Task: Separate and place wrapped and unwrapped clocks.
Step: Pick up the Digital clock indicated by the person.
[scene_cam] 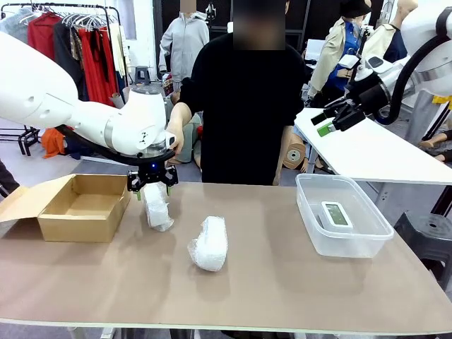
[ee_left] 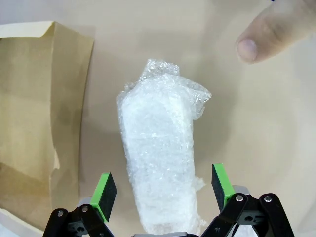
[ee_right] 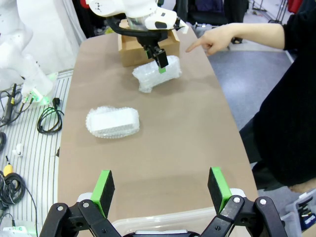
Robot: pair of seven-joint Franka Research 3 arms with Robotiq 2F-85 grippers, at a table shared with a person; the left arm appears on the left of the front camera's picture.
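My left gripper [scene_cam: 151, 185] [ee_left: 163, 190] has its jaws spread wide and grips nothing. Its green pads [ee_left: 104, 194] stand on either side of a wrapped clock [scene_cam: 157, 208] [ee_left: 158, 158] [ee_right: 158, 73], a crinkly white bundle lying on the table [scene_cam: 282, 282]. In the left wrist view a thin gap shows between each pad and the wrapping. This bundle lies at the far left of the table, just right of the open cardboard box [scene_cam: 78, 229] [ee_left: 34, 123] [ee_right: 129, 52].

My right gripper [scene_cam: 326, 125] [ee_right: 160, 190] is also wide open and empty. It hangs high in the air above the right side of the table.

The second wrapped clock [scene_cam: 210, 244] [ee_right: 112, 122] lies near the middle of the table, nearer to me than the first and to its right, apart from it. The unwrapped clock [scene_cam: 336, 214], white with a grey-green screen, lies flat inside the clear plastic bin [scene_cam: 353, 244] on the right side of the table.

The person stands at the far side. Their hand [scene_cam: 175, 138] [ee_right: 212, 42] reaches out with a finger [ee_left: 269, 34] pointing towards the bundle between my left jaws, near it but not touching it.
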